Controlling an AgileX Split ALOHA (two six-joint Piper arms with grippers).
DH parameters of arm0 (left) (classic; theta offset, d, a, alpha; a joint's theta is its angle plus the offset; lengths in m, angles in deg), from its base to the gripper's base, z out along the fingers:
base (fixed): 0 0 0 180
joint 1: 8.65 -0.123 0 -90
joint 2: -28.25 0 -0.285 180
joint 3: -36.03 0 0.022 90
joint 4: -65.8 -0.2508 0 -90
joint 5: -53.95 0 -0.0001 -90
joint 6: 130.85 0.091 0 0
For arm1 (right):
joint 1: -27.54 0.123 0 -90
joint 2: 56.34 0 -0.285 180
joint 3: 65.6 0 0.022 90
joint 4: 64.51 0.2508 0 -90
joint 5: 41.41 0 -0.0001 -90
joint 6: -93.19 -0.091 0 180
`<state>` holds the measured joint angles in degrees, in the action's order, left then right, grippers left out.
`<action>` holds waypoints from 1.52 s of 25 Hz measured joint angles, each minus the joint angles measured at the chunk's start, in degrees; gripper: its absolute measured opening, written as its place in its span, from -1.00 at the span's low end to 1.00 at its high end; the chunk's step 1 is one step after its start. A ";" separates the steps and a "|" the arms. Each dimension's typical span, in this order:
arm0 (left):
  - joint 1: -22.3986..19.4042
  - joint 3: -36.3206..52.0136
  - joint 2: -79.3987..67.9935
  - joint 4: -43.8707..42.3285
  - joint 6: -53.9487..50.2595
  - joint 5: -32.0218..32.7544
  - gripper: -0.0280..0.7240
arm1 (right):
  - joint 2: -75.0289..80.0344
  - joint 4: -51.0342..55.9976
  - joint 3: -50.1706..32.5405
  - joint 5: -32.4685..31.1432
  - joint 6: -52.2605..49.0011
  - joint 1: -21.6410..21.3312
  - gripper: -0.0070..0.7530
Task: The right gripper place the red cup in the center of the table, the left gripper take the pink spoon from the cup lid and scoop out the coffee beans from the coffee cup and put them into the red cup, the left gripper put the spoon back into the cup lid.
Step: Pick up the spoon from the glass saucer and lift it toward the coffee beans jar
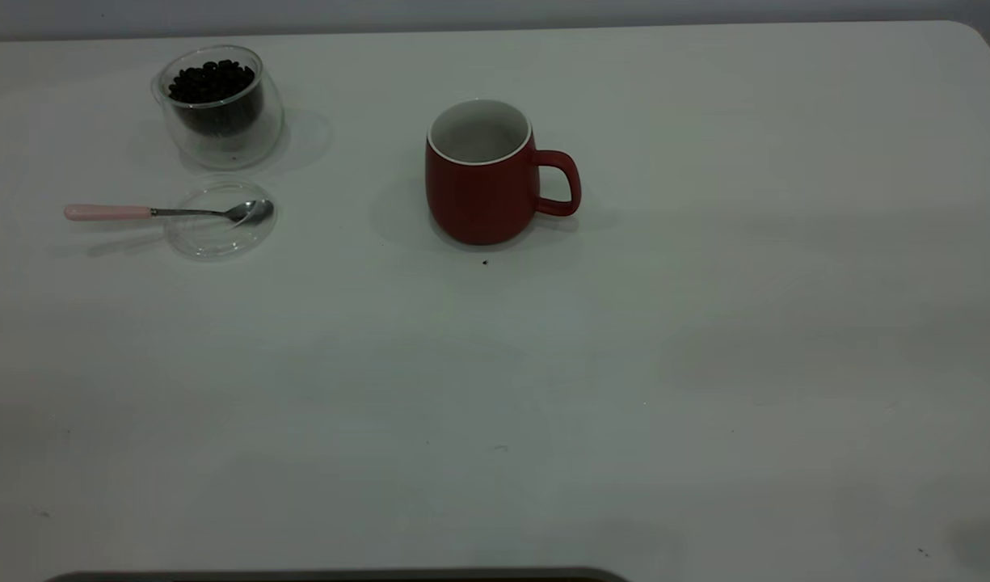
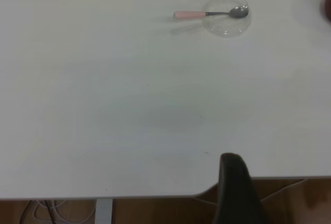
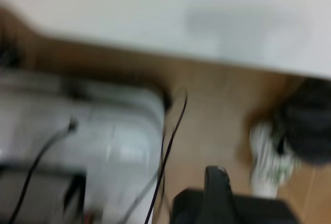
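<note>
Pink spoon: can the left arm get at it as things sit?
Probably yes. The pink spoon lies across the cup lid, handle sticking out over bare table. The coffee cup stands behind it, apart. The left pincer hangs back at the table edge.

The tabletop [image 1: 705, 364] lies open in front and right; the red cup [image 1: 480, 190], coffee cup [image 1: 220, 109] and cup lid [image 1: 220, 230] stand at the back.

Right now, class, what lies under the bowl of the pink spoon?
The pink spoon rests its metal bowl on the clear cup lid, handle sticking out over the table. Nothing else shows through the lid.
</note>
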<state>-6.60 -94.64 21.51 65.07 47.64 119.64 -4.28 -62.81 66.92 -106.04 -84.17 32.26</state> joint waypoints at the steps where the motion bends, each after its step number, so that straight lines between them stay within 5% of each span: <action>1: 0.00 0.00 0.00 0.00 0.00 0.00 0.37 | -3.88 -0.13 -0.18 -0.16 0.55 -1.53 0.57; 17: 0.00 0.00 0.00 0.00 0.00 0.00 0.37 | -41.00 -2.62 -2.79 0.64 -4.27 -3.35 0.57; 38: 0.00 0.00 0.00 0.00 0.00 0.00 0.37 | -42.37 -2.62 -2.79 0.42 -4.21 -3.58 0.57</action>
<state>-6.60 -94.64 21.51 65.07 47.64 119.64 -46.65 -65.42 64.13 -105.62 -88.38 28.68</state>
